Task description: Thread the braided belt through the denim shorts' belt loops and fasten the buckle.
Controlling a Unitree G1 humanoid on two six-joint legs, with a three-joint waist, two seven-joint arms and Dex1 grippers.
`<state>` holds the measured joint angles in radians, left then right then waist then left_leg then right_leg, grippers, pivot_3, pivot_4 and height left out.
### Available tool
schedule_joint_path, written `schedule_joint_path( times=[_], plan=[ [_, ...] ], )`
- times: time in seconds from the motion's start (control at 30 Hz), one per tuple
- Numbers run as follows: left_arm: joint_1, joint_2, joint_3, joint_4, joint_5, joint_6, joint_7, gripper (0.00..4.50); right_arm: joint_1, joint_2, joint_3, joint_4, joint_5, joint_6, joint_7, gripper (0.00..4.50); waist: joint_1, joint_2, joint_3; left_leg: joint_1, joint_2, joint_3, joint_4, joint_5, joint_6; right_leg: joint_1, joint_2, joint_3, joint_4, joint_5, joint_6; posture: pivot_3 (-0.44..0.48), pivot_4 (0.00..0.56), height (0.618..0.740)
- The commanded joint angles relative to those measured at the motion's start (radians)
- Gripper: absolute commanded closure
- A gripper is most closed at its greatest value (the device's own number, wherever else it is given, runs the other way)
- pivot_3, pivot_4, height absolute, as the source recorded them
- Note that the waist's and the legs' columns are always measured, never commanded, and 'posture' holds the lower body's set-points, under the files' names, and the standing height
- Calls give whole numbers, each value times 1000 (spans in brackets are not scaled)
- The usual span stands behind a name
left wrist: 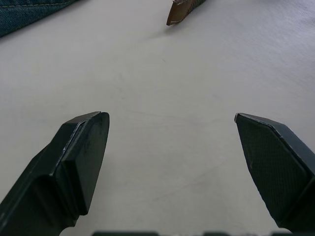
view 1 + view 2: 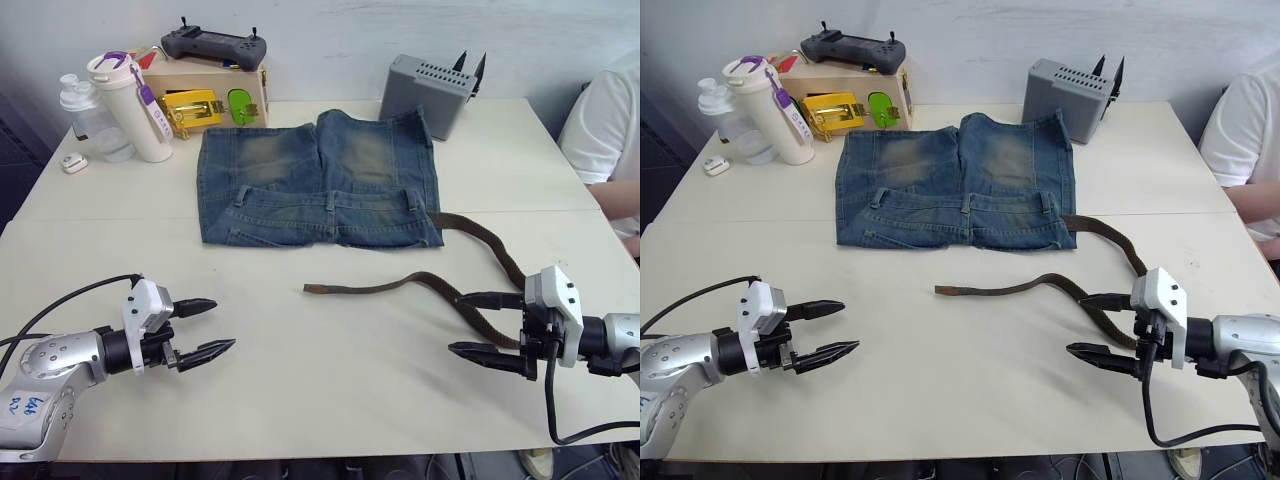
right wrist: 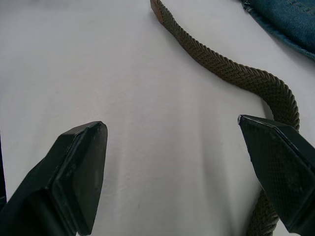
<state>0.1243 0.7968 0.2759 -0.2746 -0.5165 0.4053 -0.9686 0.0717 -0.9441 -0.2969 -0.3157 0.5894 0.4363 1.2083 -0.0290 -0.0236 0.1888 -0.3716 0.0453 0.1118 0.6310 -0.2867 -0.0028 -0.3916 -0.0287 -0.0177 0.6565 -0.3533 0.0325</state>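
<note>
At far left of the bench (image 2: 300, 400), left gripper (image 2: 205, 328) low over bare surface, fingers spread wide and holding nothing, pointed toward the middle, probably staged to take the belt tip. Behind it at the back corner, a white bottle (image 2: 130, 105), a clear bottle (image 2: 85, 115) and a wooden box (image 2: 205, 95) with a black controller (image 2: 213, 43) on top, well apart from the work. Centre, toward the back, denim shorts (image 2: 320, 180) laid flat with waistband nearest the robot, belt loops (image 2: 331, 199) facing up and reachable. Just in front, tan tip (image 2: 312, 290) of braided belt (image 2: 400, 284) lying free on the bench, none of the loops visibly threaded; belt running rightward, curving near the right gripper, then back up to the shorts' right waistband corner; buckle not made out. Grey box (image 2: 425, 93) behind the shorts. At right, right gripper (image 2: 490, 326) likewise agape and empty, straddling the belt's curve, apparently poised to close on it. Far right, a person's white sleeve (image 2: 605, 130) at the edge
</note>
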Motion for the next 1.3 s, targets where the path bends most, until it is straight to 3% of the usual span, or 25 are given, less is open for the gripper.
schedule_joint_path(
  times=[0.03, 0.17, 0.37, 0.57, 0.67, 0.8, 0.93, 1.13, 1.3],
  plan=[
    [9, 12, 31, -50, -82, 77, -12, 36, 2, 12, -30, -34, 17, -15, -12, 0, 0, 0, 0, 0, 0, 0, 0, 0, 0, 0, 0, 0, 0, 0, 0, 0, 150, 735],
    [19, 18, 57, -76, -176, 174, -29, 36, -2, 17, -23, -27, 17, -14, -15, 0, -1, 0, 0, 0, 0, 0, 0, 0, 0, 0, 0, 0, 0, 0, 0, 0, 150, 735],
    [20, 9, 95, -92, -231, 191, -54, 36, -8, 10, -17, -19, 5, -24, -9, 0, -1, 0, 0, 0, 0, 0, 0, 2, -4, 0, 0, 0, 1, 0, 0, 0, 150, 735],
    [3, 39, 159, -157, -388, 307, -64, 36, -50, -24, -23, -9, 7, 4, -5, 0, -1, 0, 0, 0, 0, 0, 1, 3, -4, 0, 0, 0, 1, 0, 0, 0, 150, 735],
    [-70, 79, 156, -157, -427, 322, -88, 36, -227, -36, 89, 34, -22, 112, -66, 0, -7, 0, 0, 1, 0, 0, 1, 3, -5, 0, 0, 0, 1, 0, 0, 0, 150, 735],
    [-178, 111, 122, -155, -416, 325, -85, 36, -462, -5, 286, 126, -144, 82, -38, 0, -6, 0, 0, 1, 0, 1, 2, 3, -6, 0, 1, 1, 4, 0, -1, 0, 150, 735],
    [-185, 132, 76, -197, -337, 278, -86, 36, -665, 98, 476, 239, -248, 42, 14, 0, -13, 0, 0, -1, 1, 3, 2, 4, -6, -3, 2, 2, 2, -1, -2, 0, 150, 735],
    [-65, 145, 67, -252, -234, 232, -73, 36, -769, 227, 665, 384, -402, -60, 50, 0, -21, 0, 0, -3, 2, 3, 5, 3, -6, -4, 2, 3, 3, -1, -2, 0, 150, 735],
    [13, 132, 85, -275, -185, 203, -47, 36, -776, 307, 710, 487, -476, -107, 20, 0, -24, -1, 0, -3, 2, 3, 6, 3, -6, -4, 1, 3, 5, -1, -2, 0, 150, 735]
  ],
)
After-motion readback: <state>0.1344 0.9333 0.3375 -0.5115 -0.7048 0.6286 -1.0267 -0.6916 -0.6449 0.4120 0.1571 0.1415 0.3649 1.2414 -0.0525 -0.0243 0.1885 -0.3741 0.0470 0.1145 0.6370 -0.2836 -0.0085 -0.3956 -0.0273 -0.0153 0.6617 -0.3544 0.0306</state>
